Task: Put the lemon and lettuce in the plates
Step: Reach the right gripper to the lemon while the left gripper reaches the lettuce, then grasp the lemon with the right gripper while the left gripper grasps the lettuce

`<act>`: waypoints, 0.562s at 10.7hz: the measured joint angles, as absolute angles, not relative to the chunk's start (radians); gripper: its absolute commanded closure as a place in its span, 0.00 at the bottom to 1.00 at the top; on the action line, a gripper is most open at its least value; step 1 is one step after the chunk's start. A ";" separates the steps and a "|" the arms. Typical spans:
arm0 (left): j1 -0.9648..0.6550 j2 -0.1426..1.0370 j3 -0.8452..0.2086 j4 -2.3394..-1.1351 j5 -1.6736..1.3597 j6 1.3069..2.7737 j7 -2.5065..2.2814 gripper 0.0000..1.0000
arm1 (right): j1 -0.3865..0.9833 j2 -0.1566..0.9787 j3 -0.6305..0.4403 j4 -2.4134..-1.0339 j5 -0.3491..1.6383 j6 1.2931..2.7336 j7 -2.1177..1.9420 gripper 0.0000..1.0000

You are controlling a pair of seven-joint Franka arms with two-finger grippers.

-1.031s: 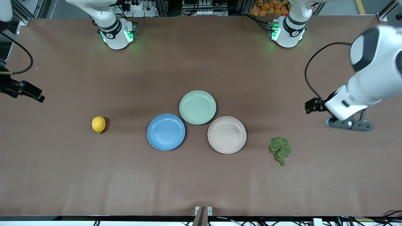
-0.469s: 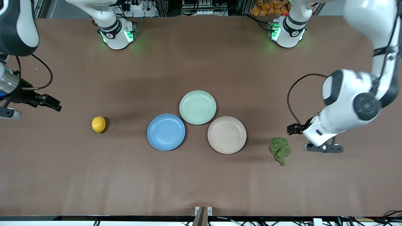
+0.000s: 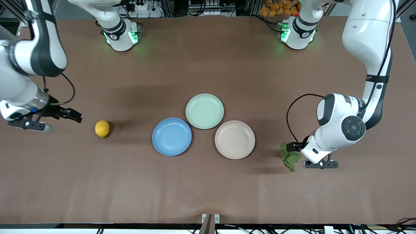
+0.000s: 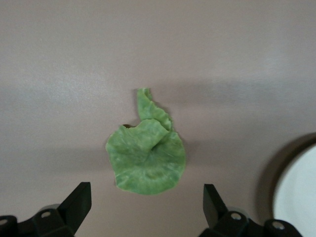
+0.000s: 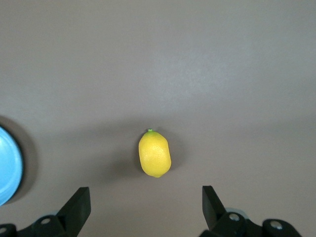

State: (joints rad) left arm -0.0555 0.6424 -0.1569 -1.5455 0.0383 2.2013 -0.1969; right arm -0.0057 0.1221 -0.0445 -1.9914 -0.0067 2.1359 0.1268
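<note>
The yellow lemon [image 3: 102, 128] lies on the table toward the right arm's end. In the right wrist view the lemon [image 5: 155, 153] sits just ahead of my open, empty right gripper [image 5: 145, 200]. That gripper [image 3: 67, 117] hangs beside the lemon. The dark green lettuce [image 3: 289, 156] lies toward the left arm's end, beside the beige plate [image 3: 235, 139]. My left gripper [image 3: 320, 164] is still well above the lettuce. In the left wrist view it [image 4: 145, 200] is open and empty, with the lettuce [image 4: 145, 165] just ahead. The blue plate [image 3: 172, 136] is empty.
A mint-green plate [image 3: 204, 111] touches both other plates and lies farther from the front camera. The beige plate's rim [image 4: 298, 192] shows in the left wrist view. The blue plate's rim [image 5: 7, 165] shows in the right wrist view.
Both arms have swung in from the table's ends. The left gripper has come down toward the lettuce and the right gripper has moved toward the lemon. Nothing on the table has moved.
</note>
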 measured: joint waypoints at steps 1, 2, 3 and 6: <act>-0.054 0.662 -0.154 -1.545 0.038 2.228 -0.197 0.00 | -0.006 0.139 -0.044 -2.017 -0.007 2.168 0.127 0.00; -0.055 0.682 -0.151 -1.545 0.038 2.250 -0.197 0.00 | -0.006 0.158 -0.044 -2.037 -0.007 2.196 0.127 0.00; -0.056 0.704 -0.147 -1.544 0.038 2.262 -0.197 0.00 | -0.006 0.182 -0.044 -2.054 -0.007 2.233 0.127 0.00; -0.055 0.752 -0.138 -1.532 0.038 2.278 -0.200 0.00 | -0.002 0.253 -0.042 -2.097 -0.007 2.358 0.127 0.00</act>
State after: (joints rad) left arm -0.0551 0.7518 -0.1376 -1.5315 0.0383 2.2781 -0.2003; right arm -0.0018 0.2527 -0.0418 -2.0968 -0.0067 2.3580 0.1268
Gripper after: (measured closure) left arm 0.000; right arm 0.000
